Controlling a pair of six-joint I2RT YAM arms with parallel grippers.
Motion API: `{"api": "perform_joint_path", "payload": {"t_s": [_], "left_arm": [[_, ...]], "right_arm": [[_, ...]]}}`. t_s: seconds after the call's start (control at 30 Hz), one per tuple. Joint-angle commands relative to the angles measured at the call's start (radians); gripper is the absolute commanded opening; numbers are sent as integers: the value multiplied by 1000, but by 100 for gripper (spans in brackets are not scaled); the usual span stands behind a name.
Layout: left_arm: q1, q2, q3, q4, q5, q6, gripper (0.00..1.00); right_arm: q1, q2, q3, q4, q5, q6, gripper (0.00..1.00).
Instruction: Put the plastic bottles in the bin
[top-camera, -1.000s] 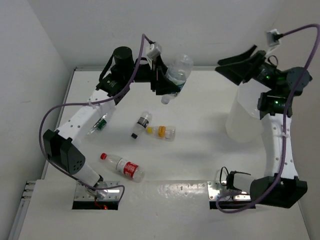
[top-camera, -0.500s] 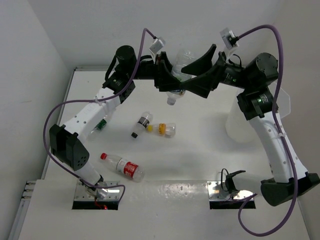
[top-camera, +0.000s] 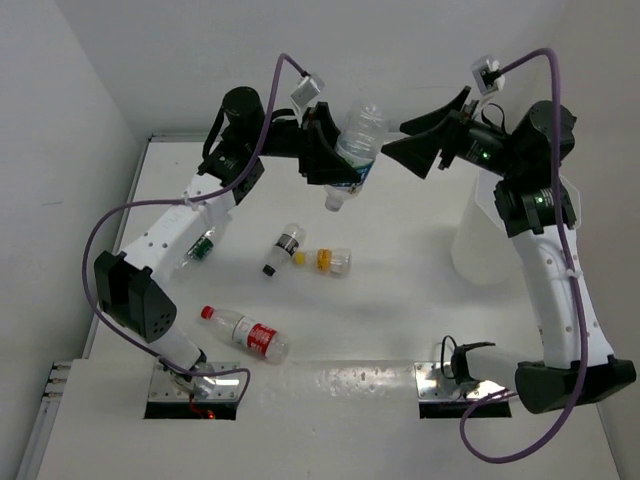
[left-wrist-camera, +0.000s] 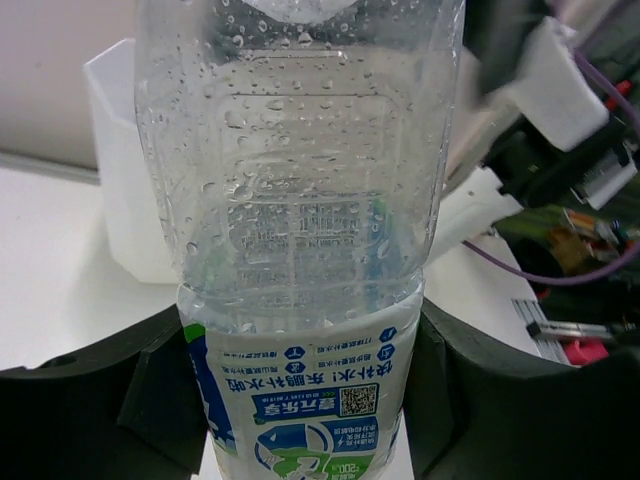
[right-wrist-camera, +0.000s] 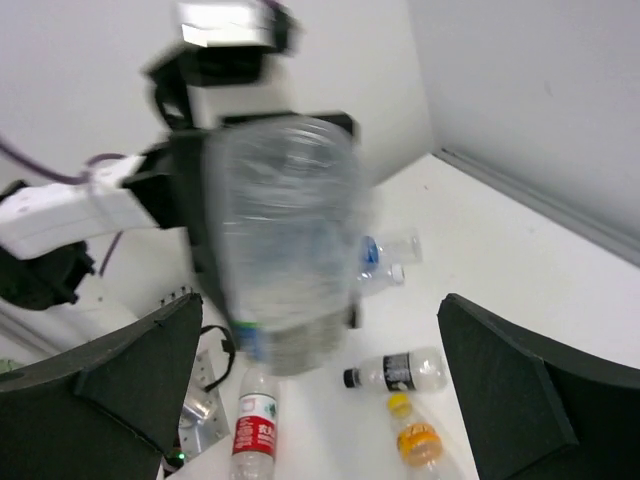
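My left gripper (top-camera: 328, 160) is shut on a clear plastic bottle (top-camera: 358, 140) with a blue and green label and holds it high above the table, cap end down. The left wrist view shows the bottle (left-wrist-camera: 300, 230) clamped at its label between the jaws. My right gripper (top-camera: 400, 140) is open and empty, just right of the bottle and facing it; in its view the bottle (right-wrist-camera: 285, 250) is blurred between the spread jaws. The bin (top-camera: 485, 235), tall and translucent white, stands at the right and shows in the left wrist view (left-wrist-camera: 125, 200).
A black-label bottle (top-camera: 285, 245), a yellow-orange bottle (top-camera: 332, 262) and a red-label bottle (top-camera: 245, 335) lie on the table. A green-label bottle (top-camera: 200, 250) lies beside the left arm. The walls stand close behind and left.
My right gripper swung left from above the bin to the held bottle, then drew back slightly right. My left gripper kept the bottle and tipped it a little higher.
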Motion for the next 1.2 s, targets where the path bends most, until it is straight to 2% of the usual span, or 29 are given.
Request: {"api": "perform_joint_path", "payload": {"t_s": [0.0, 0.2, 0.37, 0.43, 0.47, 0.57, 0.6, 0.63, 0.67, 0.7, 0.77, 0.8, 0.87, 0.9, 0.97, 1.0, 1.03, 1.1, 1.13, 1.17], "left_arm": [[-36, -58, 70, 98, 101, -7, 33], [-87, -6, 92, 107, 92, -27, 33], [-98, 14, 92, 107, 92, -36, 33], [-107, 23, 82, 116, 92, -36, 33], [-107, 23, 82, 116, 92, -36, 33], [-107, 23, 63, 116, 92, -45, 36], [-107, 23, 49, 116, 92, -45, 42], [-92, 23, 49, 104, 78, -45, 58], [-78, 13, 38, 22, 64, -25, 99], [-35, 13, 38, -16, 34, -14, 100], [28, 2, 27, -63, 47, 4, 100], [63, 12, 41, -139, 93, 36, 100], [173, 40, 98, -241, 170, 97, 100], [213, 69, 119, -389, 208, 192, 100], [342, 69, 106, -456, 289, 231, 100], [383, 69, 77, -456, 309, 231, 100], [455, 57, 9, -456, 322, 245, 100], [505, -13, -74, -394, 333, 245, 100], [519, -42, -126, -222, 333, 145, 100], [519, -94, -225, -114, 333, 75, 100]], "right_arm": [[4, 58, 19, -104, 51, -64, 100], [68, 124, 16, -3, 77, -52, 100], [79, 156, 34, 131, 60, 30, 97], [87, 167, 36, 162, 43, 77, 92], [87, 167, 36, 196, 38, 86, 82], [93, 171, 31, 225, 28, 123, 63], [91, 170, 30, 230, 23, 129, 54], [90, 159, 30, 219, 26, 130, 49], [87, 158, 33, 210, 32, 125, 43], [69, 153, 39, 169, 43, 116, 33], [46, 125, 42, 140, 57, 96, 21], [7, 122, 54, 68, 70, 64, 16], [-57, 93, 67, -11, 81, -4, 15], [-100, 76, 85, -79, 87, -86, 15], [-177, 64, 106, -243, 123, -162, 12], [-213, 66, 169, -349, 153, -294, 9], [-255, 70, 194, -447, 181, -333, 9], [-301, 87, 266, -521, 196, -431, 8], [-377, 87, 274, -587, 189, -444, 8], [-404, 85, 284, -597, 178, -453, 8]]}}
